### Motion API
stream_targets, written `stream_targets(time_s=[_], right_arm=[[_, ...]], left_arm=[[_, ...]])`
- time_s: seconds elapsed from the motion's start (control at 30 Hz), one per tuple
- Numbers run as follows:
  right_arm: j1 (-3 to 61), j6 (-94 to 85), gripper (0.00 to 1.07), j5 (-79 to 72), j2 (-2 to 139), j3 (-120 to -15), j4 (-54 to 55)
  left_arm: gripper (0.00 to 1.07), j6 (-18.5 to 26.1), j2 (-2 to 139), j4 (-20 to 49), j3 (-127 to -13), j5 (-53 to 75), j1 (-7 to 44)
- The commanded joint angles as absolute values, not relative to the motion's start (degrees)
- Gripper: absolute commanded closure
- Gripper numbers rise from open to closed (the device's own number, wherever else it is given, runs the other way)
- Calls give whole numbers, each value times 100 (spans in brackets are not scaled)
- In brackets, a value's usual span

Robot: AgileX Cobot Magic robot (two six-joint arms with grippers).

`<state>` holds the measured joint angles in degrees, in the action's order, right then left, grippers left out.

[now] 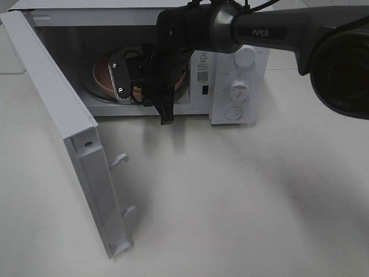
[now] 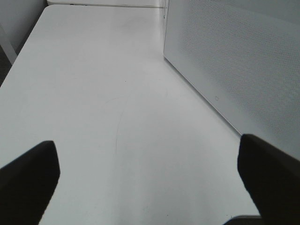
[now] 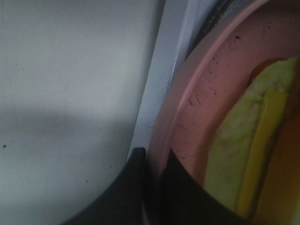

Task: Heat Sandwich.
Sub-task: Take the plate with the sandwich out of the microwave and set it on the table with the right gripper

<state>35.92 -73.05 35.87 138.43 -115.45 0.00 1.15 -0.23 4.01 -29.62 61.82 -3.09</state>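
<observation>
Fingers (image 3: 136,187) of the right gripper (image 3: 152,161) are pinched on the near rim of the pink plate (image 3: 197,98), which sits inside the open microwave (image 1: 236,86). On that plate lies the sandwich (image 3: 243,154), soft, light and easily squashed or slid apart, so holding the stiff plate rim looks wiser than touching bread. Left gripper (image 2: 150,183) hangs spread wide over the table (image 2: 103,93), holding nothing.

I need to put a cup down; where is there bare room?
The table is bare in front of the microwave, right of its open door. Inside is crowded: the plate with the sandwich and the right gripper on its rim.
</observation>
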Motion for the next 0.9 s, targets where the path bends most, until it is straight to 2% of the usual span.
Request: stream_targets(time_s=[0.03, 0.5, 0.9], right_arm=[[3604, -7334, 107, 3845, 13808, -11516, 86], [3678, -7758, 107, 4005, 13636, -11356, 327], [3667, -8663, 107, 3042, 12622, -9683, 327]], left_arm=[[9, 97, -143, 395, -2951, 6136, -309], [9, 97, -143, 395, -2951, 6136, -309], [9, 97, -143, 395, -2951, 6136, -309]])
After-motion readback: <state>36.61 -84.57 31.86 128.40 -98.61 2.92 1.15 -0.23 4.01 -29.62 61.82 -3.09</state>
